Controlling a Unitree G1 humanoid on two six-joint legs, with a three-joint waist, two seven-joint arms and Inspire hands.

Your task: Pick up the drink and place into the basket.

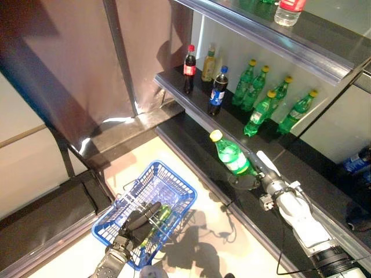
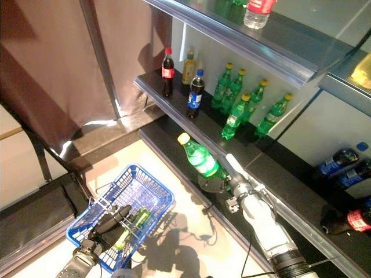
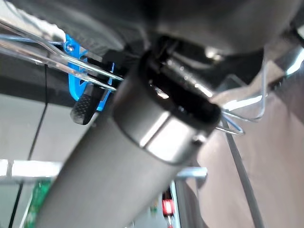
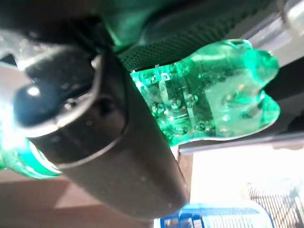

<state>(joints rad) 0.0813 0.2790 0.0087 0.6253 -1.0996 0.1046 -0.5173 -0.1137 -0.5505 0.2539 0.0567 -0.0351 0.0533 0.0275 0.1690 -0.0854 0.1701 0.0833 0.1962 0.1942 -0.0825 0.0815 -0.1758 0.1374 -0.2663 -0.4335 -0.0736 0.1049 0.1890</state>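
My right hand (image 1: 257, 174) is shut on a green drink bottle (image 1: 232, 155) with a yellow cap. It holds the bottle tilted, cap toward the left, above the front edge of the low dark shelf (image 1: 191, 147). In the right wrist view the bottle's green base (image 4: 213, 95) shows past a dark finger (image 4: 109, 142). The blue wire basket (image 1: 174, 176) hangs over the floor at lower left. My left hand (image 1: 139, 223) curls round its wire handle (image 3: 95, 71). Another green bottle (image 1: 160, 216) lies inside the basket.
The middle shelf carries two cola bottles (image 1: 189, 68), a yellowish bottle (image 1: 208, 63) and several green bottles (image 1: 261, 110). A red-labelled bottle (image 1: 288, 10) stands on the top shelf. Blue-labelled bottles (image 2: 339, 159) lie low at the right. A brown wall panel (image 1: 69, 63) closes off the left.
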